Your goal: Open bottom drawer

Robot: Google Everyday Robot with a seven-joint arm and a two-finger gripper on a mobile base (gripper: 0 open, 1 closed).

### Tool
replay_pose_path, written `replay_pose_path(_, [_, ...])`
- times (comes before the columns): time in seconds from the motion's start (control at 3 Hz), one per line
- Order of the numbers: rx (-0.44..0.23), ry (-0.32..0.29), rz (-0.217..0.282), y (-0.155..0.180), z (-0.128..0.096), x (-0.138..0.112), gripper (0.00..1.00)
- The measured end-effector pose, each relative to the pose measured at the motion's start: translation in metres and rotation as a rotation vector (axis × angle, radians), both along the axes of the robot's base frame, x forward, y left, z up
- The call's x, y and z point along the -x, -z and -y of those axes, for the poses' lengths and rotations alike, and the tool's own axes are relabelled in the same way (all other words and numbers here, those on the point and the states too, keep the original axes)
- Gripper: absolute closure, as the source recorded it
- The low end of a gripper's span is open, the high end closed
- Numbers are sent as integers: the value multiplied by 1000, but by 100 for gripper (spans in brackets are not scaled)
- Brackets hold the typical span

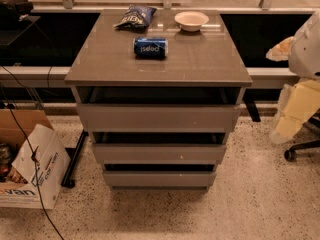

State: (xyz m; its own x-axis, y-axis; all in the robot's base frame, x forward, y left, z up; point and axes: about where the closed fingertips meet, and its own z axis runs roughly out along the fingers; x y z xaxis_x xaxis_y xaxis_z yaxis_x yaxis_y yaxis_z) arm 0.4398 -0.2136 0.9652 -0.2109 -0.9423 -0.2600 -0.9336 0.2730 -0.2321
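The bottom drawer [159, 178] is the lowest and smallest-looking of three plain grey fronts in a grey cabinet [158, 64] at the centre. Its front sits in line with the cabinet, with a dark gap above it. The mid drawer [159, 153] and the top drawer [158, 117] are above it. My gripper [294, 118] hangs at the right edge of the view on the white arm [306, 46]. It is well to the right of the cabinet, higher than the cabinet top, and touches nothing.
On the cabinet top lie a blue can [150, 48] on its side, a chip bag [135, 17] and a white bowl [191, 20]. A cardboard box [31, 170] and cables stand on the floor at left. A chair base [301, 149] is at right.
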Motion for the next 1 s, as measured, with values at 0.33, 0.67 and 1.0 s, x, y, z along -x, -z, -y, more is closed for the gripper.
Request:
replay_pose_path(0.33, [-78, 10, 7, 26, -1, -2, 0])
replay_pose_path(0.67, [-92, 52, 21, 60, 1, -8, 0])
replay_pose_path(1.0, [-129, 104, 0, 105, 11, -18, 0])
